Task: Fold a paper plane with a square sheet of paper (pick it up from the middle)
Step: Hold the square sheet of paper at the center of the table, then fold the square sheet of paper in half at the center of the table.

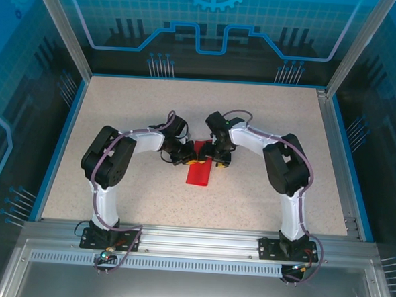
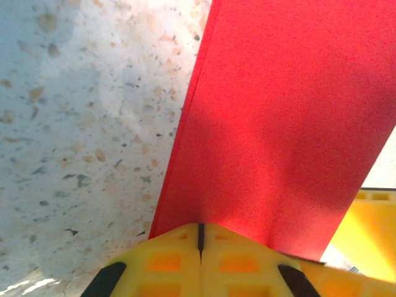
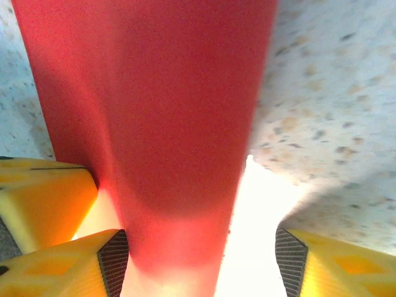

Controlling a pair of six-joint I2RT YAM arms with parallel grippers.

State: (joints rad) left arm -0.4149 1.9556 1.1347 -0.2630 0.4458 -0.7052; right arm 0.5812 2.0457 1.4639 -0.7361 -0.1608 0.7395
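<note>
The square sheet of paper (image 1: 200, 174) is bright red and lies on the speckled table as a long narrow folded band, its far end between my two grippers. My left gripper (image 1: 189, 159) is shut, its yellow fingertips (image 2: 200, 232) meeting over the the red paper (image 2: 278, 124), which spreads flat to both sides of the seam. My right gripper (image 1: 215, 159) is open. Its ribbed pads (image 3: 114, 260) stand on either side of the red band (image 3: 154, 111), which lies closer to the left pad with a bright gap on the right.
The speckled tabletop (image 1: 147, 105) is ringed by a blue rim and metal frame posts. A yellow finger of the other gripper shows at the edge of each wrist view (image 2: 371, 229) (image 3: 37, 198). Both arms bend inward towards the table's middle.
</note>
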